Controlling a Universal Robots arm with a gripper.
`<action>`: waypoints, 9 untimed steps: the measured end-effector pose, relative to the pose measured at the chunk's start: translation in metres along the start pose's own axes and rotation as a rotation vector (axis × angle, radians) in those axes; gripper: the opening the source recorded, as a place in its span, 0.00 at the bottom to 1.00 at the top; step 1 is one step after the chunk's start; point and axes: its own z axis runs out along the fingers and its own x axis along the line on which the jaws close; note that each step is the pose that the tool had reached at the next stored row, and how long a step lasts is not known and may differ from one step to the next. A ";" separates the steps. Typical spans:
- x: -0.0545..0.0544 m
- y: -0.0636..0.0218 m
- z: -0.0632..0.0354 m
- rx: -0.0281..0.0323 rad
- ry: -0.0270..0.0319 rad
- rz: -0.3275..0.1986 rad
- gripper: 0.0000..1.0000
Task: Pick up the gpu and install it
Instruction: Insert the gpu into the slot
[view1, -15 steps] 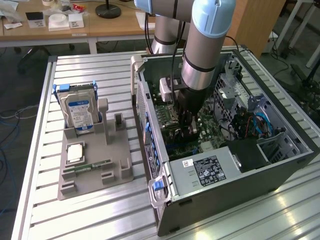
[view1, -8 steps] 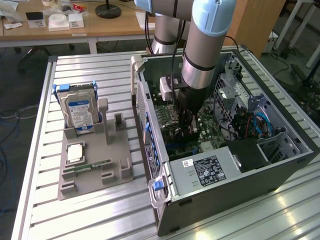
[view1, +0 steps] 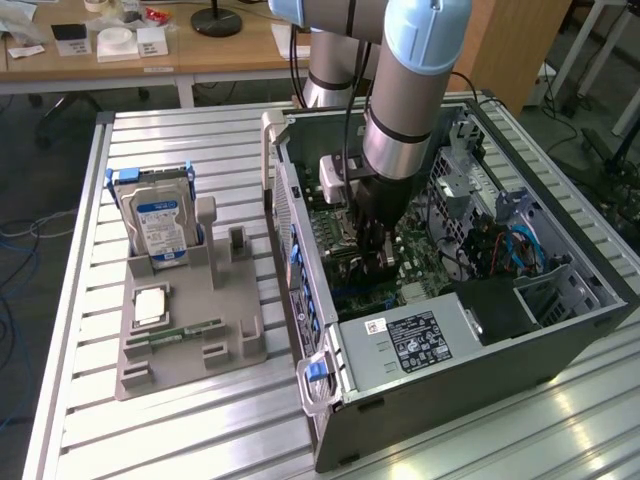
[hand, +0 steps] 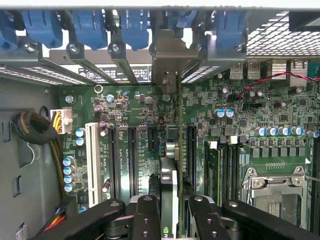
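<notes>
Gpu (hand: 170, 185): edge-on, clamped between closed fingers (hand: 145, 220) of gripper (hand: 170, 220), over motherboard (hand: 240, 125) slots.

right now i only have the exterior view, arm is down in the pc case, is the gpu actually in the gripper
Observer: yes, in the wrist view the gpu stands on edge between the fingers of the gripper.
Operator: is it over a slot
Observer: its edge runs along the motherboard, among the black expansion slots; seated or not, I can't tell.
Operator: bracket end ok
Observer: its metal bracket reaches the case's rear slot openings, under the blue clips.
</notes>
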 end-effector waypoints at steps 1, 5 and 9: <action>0.000 0.0000 0.0001 0.0000 0.0001 0.000 0.27; 0.000 0.0001 0.0032 0.0000 -0.0001 0.000 0.27; 0.000 0.0001 0.0045 -0.0001 0.0004 0.000 0.27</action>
